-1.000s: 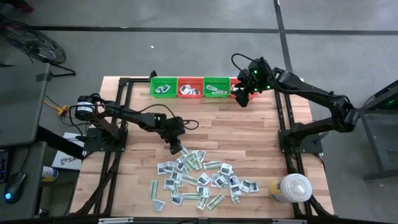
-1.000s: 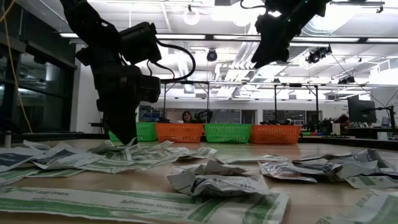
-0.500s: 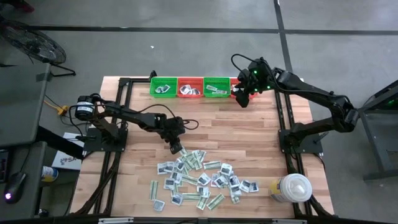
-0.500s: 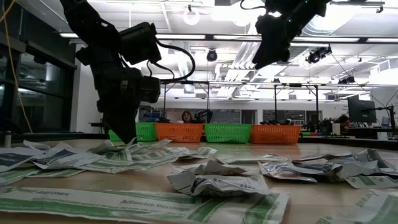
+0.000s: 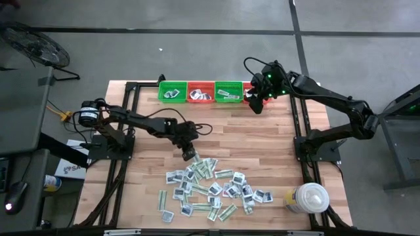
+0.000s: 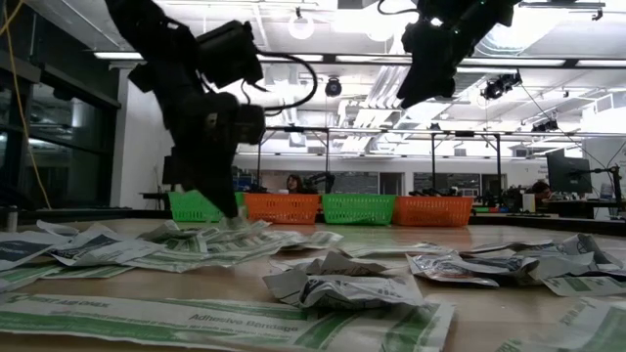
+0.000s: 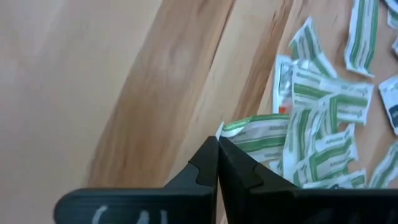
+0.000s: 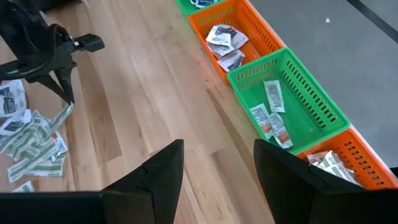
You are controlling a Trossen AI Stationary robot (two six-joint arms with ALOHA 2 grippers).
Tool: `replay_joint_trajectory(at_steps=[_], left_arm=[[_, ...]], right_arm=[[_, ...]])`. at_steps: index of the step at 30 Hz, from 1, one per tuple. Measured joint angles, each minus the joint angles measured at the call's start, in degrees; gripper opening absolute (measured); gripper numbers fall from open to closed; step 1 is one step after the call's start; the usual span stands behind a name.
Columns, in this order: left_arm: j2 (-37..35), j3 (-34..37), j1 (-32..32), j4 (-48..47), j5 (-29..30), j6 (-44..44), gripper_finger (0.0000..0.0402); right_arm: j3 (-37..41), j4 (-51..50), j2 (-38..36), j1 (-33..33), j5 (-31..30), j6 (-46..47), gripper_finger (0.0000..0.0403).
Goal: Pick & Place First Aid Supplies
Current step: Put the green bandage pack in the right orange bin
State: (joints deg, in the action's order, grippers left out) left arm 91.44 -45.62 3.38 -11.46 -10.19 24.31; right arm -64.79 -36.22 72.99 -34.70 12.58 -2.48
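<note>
Your left gripper (image 7: 217, 144) has just closed on a green-striped packet (image 7: 261, 132) at the pile's edge, ready to lift.

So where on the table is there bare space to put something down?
The wood between the basket row and the packet pile is bare, apart from the left end effector, shut on a green-striped packet at the pile's edge. The strip left of the pile is also free. It is crowded in the pile and near the white container.
</note>
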Motion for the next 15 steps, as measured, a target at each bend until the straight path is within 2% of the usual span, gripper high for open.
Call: replay_joint_trajectory(at_steps=[6,15], left_arm=[[0.0,-4.98,0.02,-6.54,3.65,-2.5,0.0],[0.0,-14.12,1.98,-13.69,14.36,-7.71,0.0]], right_arm=[[0.0,0.04,0.02,0.0,0.48,-0.42,0.0188],[0.0,1.02,0.02,0.0,4.7,-3.47,0.0188]])
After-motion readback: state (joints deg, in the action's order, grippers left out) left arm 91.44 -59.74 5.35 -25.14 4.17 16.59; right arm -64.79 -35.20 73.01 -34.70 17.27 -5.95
